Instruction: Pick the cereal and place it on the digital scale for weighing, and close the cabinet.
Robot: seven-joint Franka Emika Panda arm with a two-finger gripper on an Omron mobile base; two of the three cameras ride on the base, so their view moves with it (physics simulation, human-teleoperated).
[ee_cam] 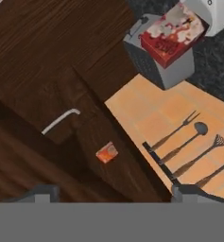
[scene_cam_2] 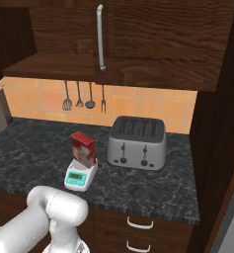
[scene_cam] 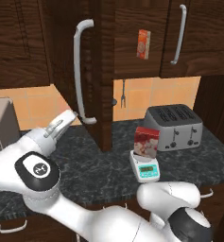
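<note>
Your remaining risk is the cabinet door (scene_cam: pixel 92 75): it stands wide open, edge-on over the counter (scene_cam: pixel 85 160), with its handle (scene_cam: pixel 80 71) just beside the arm. A fast or off-centre push can glance off the handle or swing the elbow into the cereal (scene_cam: pixel 147 142) and tip it. The cereal stands upright on the scale (scene_cam: pixel 145 169), in front of the toaster (scene_cam: pixel 175 125); it is a red box with a whitish-pink front. The gripper (ee_cam: pixel 114 194) holds nothing, its tips spread wide apart.
</note>
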